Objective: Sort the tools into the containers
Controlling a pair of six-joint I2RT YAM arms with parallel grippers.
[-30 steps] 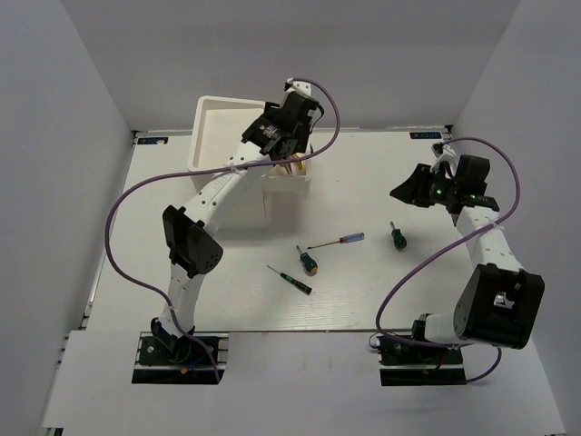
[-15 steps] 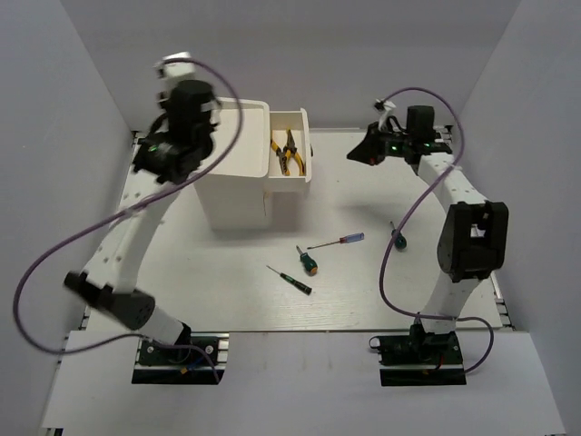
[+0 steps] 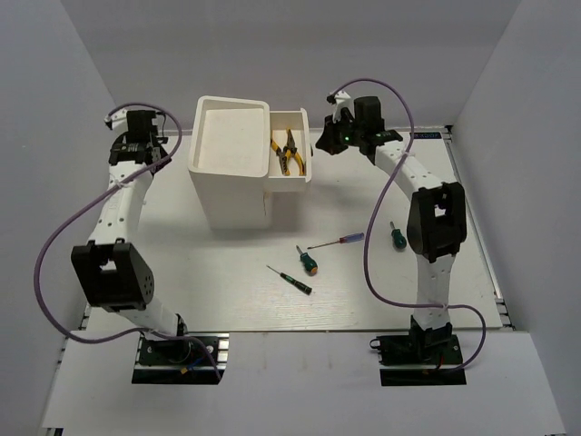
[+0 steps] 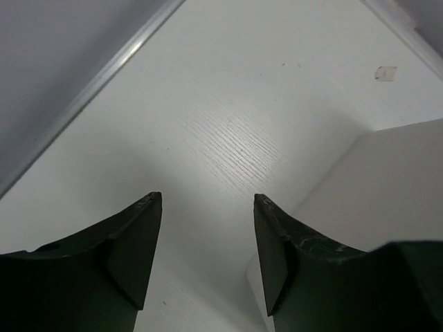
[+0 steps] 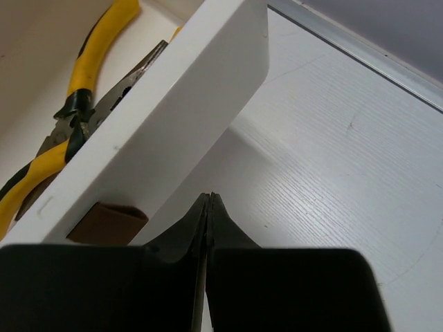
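Observation:
The white drawer box [image 3: 230, 168] stands at the back of the table, its top drawer [image 3: 290, 177] pulled out to the right. Two yellow-handled pliers [image 3: 287, 151] lie in that drawer; they also show in the right wrist view [image 5: 76, 111]. My right gripper [image 3: 329, 143] [image 5: 209, 197] is shut and empty, just right of the drawer front, near its brown knob [image 5: 107, 223]. My left gripper [image 3: 136, 159] [image 4: 206, 200] is open and empty over the table, left of the box [image 4: 374, 187]. Two green-handled screwdrivers [image 3: 308, 261] [image 3: 397, 236] and two thin screwdrivers [image 3: 337, 241] [image 3: 290, 280] lie on the table.
White walls enclose the table on three sides. A metal rail [image 4: 90, 90] runs along the table's left edge near my left gripper. Purple cables loop off both arms.
My left arm has swung away from the box to its left side and lowered. My right arm has moved left, up to the front of the open drawer.

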